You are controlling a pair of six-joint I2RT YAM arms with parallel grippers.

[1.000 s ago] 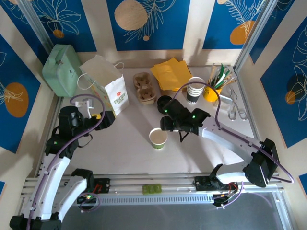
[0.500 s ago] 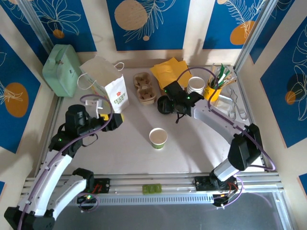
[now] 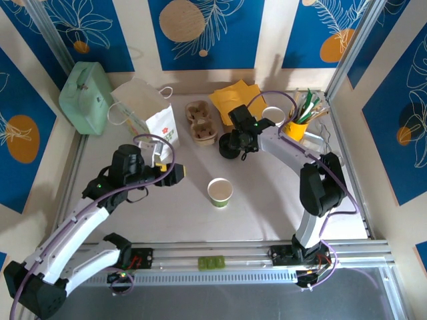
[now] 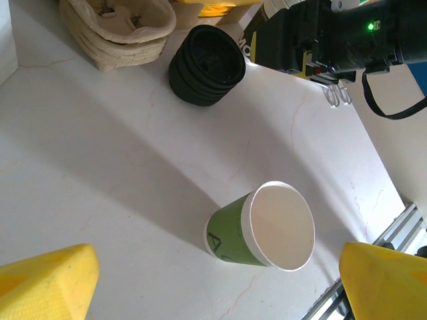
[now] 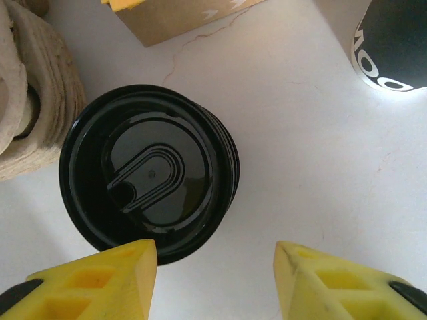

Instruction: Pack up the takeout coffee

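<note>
The takeout coffee cup (image 3: pixel 220 192), light green with a white rim, stands upright and lidless mid-table; the left wrist view shows its empty mouth (image 4: pixel 277 227). My left gripper (image 3: pixel 175 175) hovers to its left, open, the cup lying ahead between the yellow fingertips (image 4: pixel 47 283). A stack of black lids (image 3: pixel 228 145) (image 5: pixel 148 172) sits behind the cup. My right gripper (image 3: pixel 241 137) (image 5: pixel 215 280) hangs just above the stack's near-right edge, open and holding nothing; it also shows in the left wrist view (image 4: pixel 320 40).
A white paper bag (image 3: pixel 150 120) stands back left beside a mint box (image 3: pixel 85 97). Pulp cup carriers (image 3: pixel 202 122), yellow napkins (image 3: pixel 237 100), dark stacked cups (image 3: pixel 272 119), a yellow cup of straws (image 3: pixel 297 125) and tongs (image 3: pixel 327 150) line the back.
My right gripper swung back from near the green cup to the lid stack, its jaws narrowing a little. My left gripper moved right toward the cup.
</note>
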